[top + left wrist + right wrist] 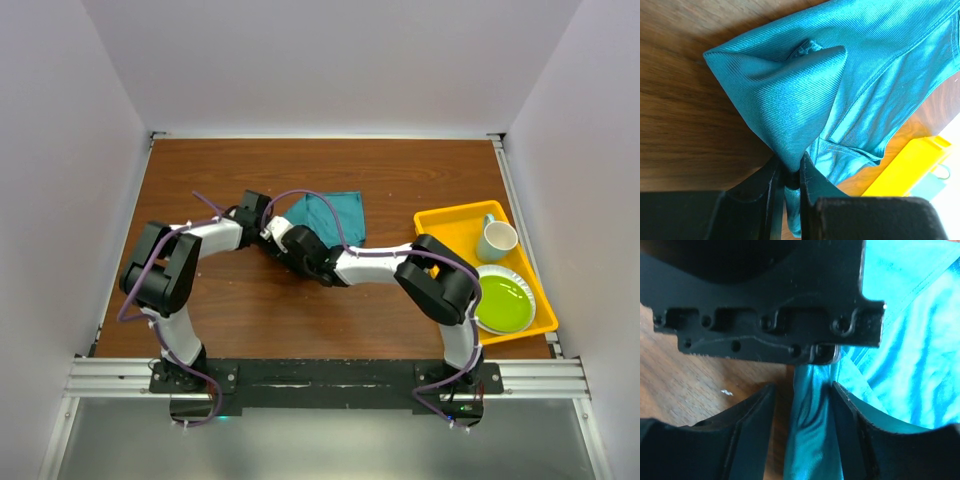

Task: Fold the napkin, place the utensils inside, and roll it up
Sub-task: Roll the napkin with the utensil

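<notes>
Wooden table [250, 300] is carrying one teal napkin [330, 215], lying bunched and only loosely doubled, and one yellow tray [440, 222] well off to the right arm's outer side, holding a green plate [527, 290] and a cup [497, 240]. Left gripper [789, 175] is pinching a raised peak of napkin tight between closed jaws. Right gripper [802, 405], just beside it, is straddling a cloth ridge with jaws part-open, not clamping. Spoon is not showing anywhere, so the fold looks barely begun, with loading and rolling outstanding.
</notes>
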